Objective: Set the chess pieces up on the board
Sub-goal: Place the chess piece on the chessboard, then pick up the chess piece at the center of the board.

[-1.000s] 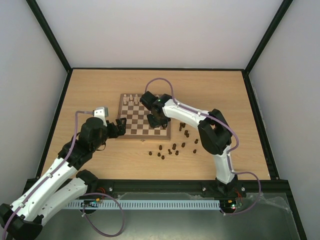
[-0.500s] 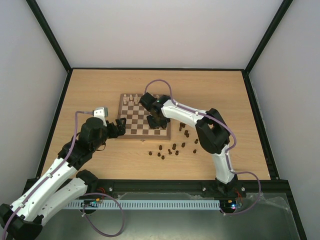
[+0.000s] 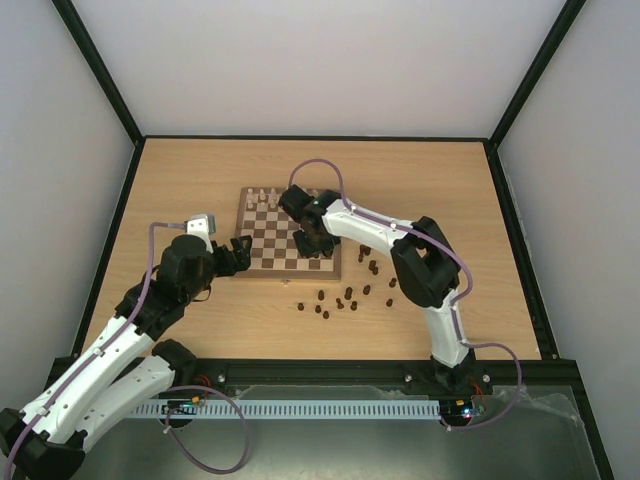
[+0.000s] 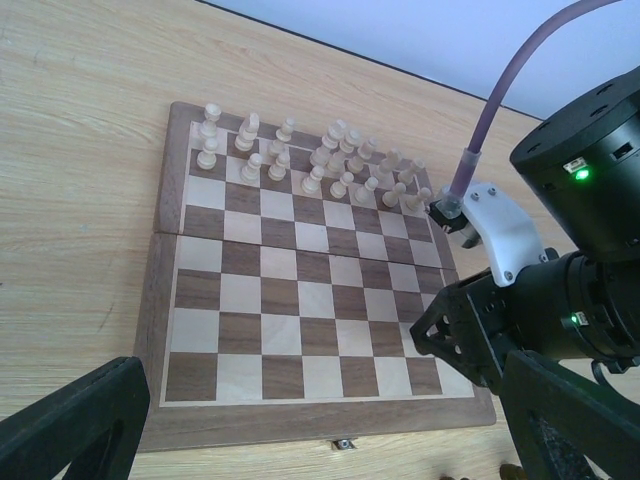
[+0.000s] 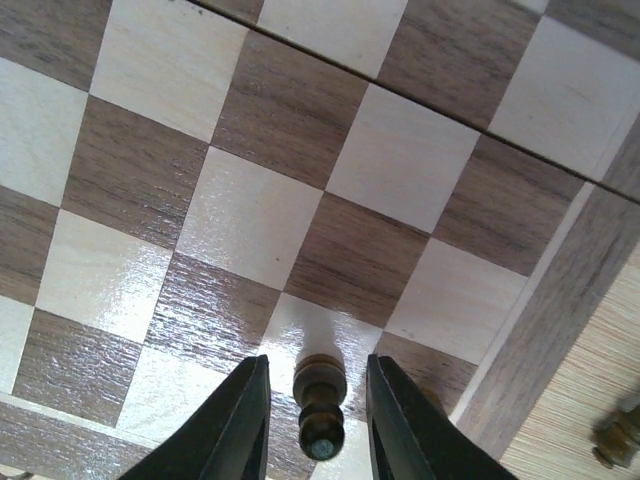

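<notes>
Well under way: only two dark chessmen (image 5: 321, 405) set near a corner of the board (image 5: 560, 310), one loosely flanked, ungripped, by narrowly parted right claw (image 5: 318, 375); other chess pieces (image 3: 348, 292) loose on table (image 3: 450, 200) alongside; left claw (image 4: 320, 400) wide, empty.

Checkered brown-cream board (image 4: 300, 300), seemingly dark-brown chess pieces (image 3: 321, 296)

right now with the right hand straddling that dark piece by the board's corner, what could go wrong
The dark piece stands between the fingers of the right hand with slim gaps, so a sideways drift while lifting could tip it. It sits near the border of the board, so a topple might roll it onto the table. The loose dark pieces nearby could be scattered by that arm.
</notes>
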Tool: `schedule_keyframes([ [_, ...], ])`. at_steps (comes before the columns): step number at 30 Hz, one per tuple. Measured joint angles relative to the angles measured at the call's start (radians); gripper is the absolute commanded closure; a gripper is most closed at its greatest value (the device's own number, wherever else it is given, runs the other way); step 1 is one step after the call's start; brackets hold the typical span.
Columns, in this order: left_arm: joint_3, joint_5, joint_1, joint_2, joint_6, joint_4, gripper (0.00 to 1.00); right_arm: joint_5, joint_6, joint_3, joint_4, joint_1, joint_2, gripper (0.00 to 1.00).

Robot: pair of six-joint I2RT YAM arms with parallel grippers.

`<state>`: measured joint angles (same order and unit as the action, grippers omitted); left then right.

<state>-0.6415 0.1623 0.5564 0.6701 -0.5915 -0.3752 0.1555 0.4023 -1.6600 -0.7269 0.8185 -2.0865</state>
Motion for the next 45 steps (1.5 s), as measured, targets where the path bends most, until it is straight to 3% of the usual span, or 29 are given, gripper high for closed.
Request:
schedule_keyframes([
  [7,0.0,-0.001,0.0,0.0,0.0,0.001,0.01,0.071,0.002,0.028,0.0,-0.013,0.158,0.6],
  [13,0.0,-0.011,0.0,0.002,0.0,0.003,0.01,0.116,0.021,0.245,0.025,-0.134,0.504,0.56],
  [16,0.0,-0.027,0.0,0.014,0.0,0.014,0.01,0.146,0.051,0.367,0.022,-0.187,0.57,0.51],
  [20,-0.001,-0.062,0.0,0.045,0.0,0.04,0.01,0.154,0.106,0.542,0.021,-0.195,0.597,0.49],
  [26,-0.001,-0.116,0.0,0.086,0.005,0.072,0.01,0.158,0.179,0.676,0.028,-0.208,0.657,0.49],
  [35,-0.001,-0.148,0.0,0.09,0.016,0.078,0.01,0.104,0.208,0.789,0.114,-0.261,0.66,0.58],
  [45,-0.001,-0.148,0.0,0.091,0.019,0.078,0.01,0.058,0.196,0.805,0.181,-0.283,0.599,0.67],
])
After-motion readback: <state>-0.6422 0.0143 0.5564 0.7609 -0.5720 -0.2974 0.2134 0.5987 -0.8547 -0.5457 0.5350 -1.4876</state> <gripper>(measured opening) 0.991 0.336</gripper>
